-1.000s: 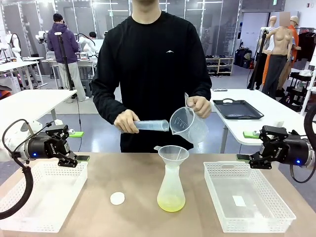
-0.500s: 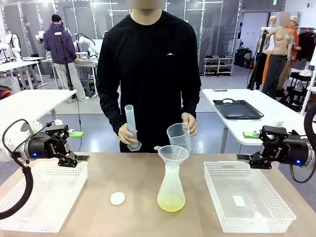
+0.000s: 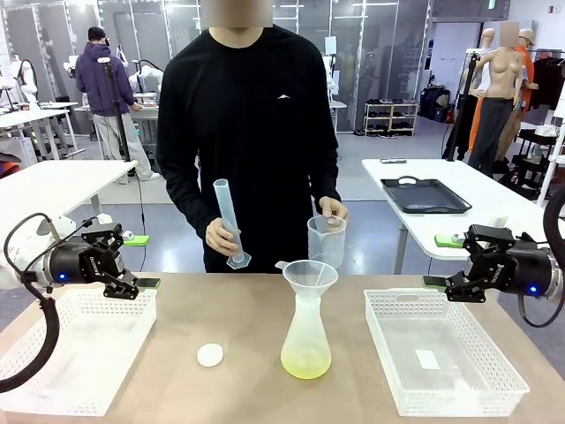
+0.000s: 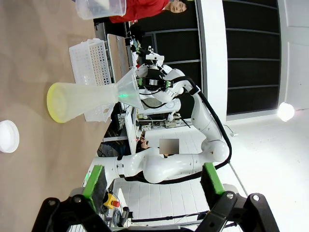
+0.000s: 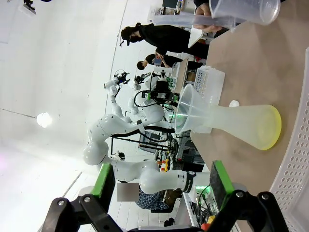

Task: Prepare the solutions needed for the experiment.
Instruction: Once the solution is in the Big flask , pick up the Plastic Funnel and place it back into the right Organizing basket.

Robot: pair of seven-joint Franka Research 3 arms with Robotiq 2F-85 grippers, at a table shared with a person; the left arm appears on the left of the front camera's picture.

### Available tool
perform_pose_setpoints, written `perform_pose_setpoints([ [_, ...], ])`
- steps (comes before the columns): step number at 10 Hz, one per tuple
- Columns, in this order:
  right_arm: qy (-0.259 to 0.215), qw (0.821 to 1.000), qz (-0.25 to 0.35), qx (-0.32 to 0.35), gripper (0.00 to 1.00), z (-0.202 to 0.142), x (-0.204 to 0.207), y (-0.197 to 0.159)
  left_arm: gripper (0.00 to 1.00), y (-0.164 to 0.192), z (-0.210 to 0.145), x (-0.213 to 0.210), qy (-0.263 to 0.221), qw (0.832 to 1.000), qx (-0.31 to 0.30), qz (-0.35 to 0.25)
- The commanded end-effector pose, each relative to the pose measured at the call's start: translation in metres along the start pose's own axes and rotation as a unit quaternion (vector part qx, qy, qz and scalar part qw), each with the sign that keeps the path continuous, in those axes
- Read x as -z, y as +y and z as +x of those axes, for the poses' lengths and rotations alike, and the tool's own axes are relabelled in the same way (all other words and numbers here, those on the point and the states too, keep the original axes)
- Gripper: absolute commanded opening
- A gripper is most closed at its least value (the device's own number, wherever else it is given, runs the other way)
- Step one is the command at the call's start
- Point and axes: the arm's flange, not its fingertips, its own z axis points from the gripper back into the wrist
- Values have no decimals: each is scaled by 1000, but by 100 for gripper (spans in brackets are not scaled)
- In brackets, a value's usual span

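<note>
Left gripper [image 3: 144, 284] and right gripper [image 3: 435, 283] both hang open and empty, with the pale yellow-green solution [image 3: 305, 365] in a funnel-topped flask [image 3: 306, 329] midway between them, slightly lower.

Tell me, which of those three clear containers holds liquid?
The flask on the table, with the funnel on top: yellow-green liquid at its bottom. The handheld cylinder and beaker look empty.

No lettering is reading clearly anywhere: the scale marks on the plastic beaker [image 3: 326, 241] are blurring out, and the white emblem [image 3: 278, 99] on the person's shirt is showing no letters.
</note>
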Motion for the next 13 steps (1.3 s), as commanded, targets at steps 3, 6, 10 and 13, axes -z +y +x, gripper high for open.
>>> perform_pose_setpoints([
  [3, -1, 1000, 4, 0, 100, -2, 1, 1, 100, -3, 0, 1, 3, 1000, -1, 2],
  [6, -1, 1000, 4, 0, 100, -2, 1, 1, 100, -3, 0, 1, 3, 1000, -1, 2],
  [10, -17, 998, -54, -2, 100, -6, 18, 10, 100, -3, 0, 1, 3, 1000, -1, 2],
  [13, -48, 970, -235, -30, 100, -6, 54, 42, 100, -3, 0, 1, 3, 1000, -1, 2],
])
